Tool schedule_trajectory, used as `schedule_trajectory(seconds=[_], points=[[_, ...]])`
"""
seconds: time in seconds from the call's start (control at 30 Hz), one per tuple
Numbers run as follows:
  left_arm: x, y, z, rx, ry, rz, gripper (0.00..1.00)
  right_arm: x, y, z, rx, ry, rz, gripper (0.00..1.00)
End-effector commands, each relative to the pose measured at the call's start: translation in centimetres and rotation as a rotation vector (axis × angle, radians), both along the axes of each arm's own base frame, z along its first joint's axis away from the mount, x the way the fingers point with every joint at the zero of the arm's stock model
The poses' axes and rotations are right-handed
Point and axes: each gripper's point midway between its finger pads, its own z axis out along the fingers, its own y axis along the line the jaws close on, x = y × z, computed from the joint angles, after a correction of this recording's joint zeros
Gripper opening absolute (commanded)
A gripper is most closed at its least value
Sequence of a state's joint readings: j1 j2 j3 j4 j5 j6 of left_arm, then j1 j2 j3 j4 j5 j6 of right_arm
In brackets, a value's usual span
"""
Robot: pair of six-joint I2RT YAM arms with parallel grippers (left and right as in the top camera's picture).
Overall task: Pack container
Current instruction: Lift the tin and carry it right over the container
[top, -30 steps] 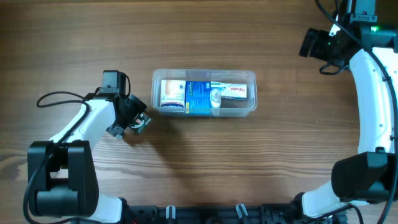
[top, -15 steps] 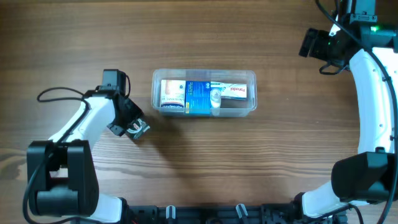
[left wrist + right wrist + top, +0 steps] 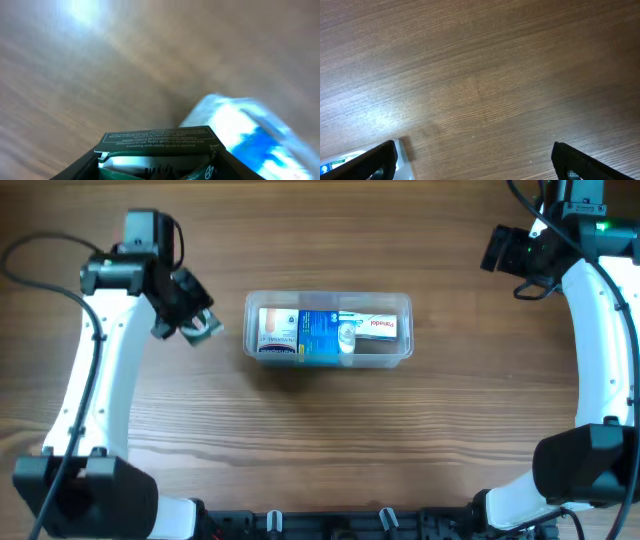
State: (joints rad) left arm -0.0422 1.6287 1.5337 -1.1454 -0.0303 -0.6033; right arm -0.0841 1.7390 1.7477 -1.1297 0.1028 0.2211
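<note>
Clear, colourless plastic rectangular container (image 3: 328, 301) lies flat on the wooden tabletop (image 3: 330, 440), long side running left to right. Inside it: a white-and-orange box (image 3: 272, 327) at its left end, a blue box (image 3: 322, 337) in its middle, and a white flat box with red lettering (image 3: 381, 327) toward its right end.

Left tool (image 3: 200, 323) is just off the container's left end, apart from the rim. It is clenched on a small dark green cardboard box (image 3: 159, 138) with white print on the face turned toward the wrist camera. That view is blurred, and the container shows there only as a blue-white smear.

Right tool (image 3: 480, 165) is well off beyond the container's right end, up and away. It is released, fingers spread wide, with nothing between them but bare tabletop.
</note>
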Motion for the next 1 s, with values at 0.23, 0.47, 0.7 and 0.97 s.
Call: schedule_trajectory(seconds=[0.23,0.47,0.7,0.97], points=[[3.6,-12.2,4.9,-0.078,-0.267,-0.295,0.55,0.0,-0.3,1.3,-0.023,-0.030,0.003,1.00],[4.8,-19.4,5.3,-0.083,-0.384,-0.448,0.55,0.0,-0.3,1.3,-0.023,-0.030,0.003,1.00],[5.2,-22.4,3.8,-0.030,-0.405,-0.532,0.51,0.0,-0.3,1.3,-0.023,-0.030,0.003,1.00],[5.9,-22.0,2.0,0.046,-0.379,-0.558,0.47,0.0,-0.3,1.3,-0.023,-0.030,0.003,1.00]])
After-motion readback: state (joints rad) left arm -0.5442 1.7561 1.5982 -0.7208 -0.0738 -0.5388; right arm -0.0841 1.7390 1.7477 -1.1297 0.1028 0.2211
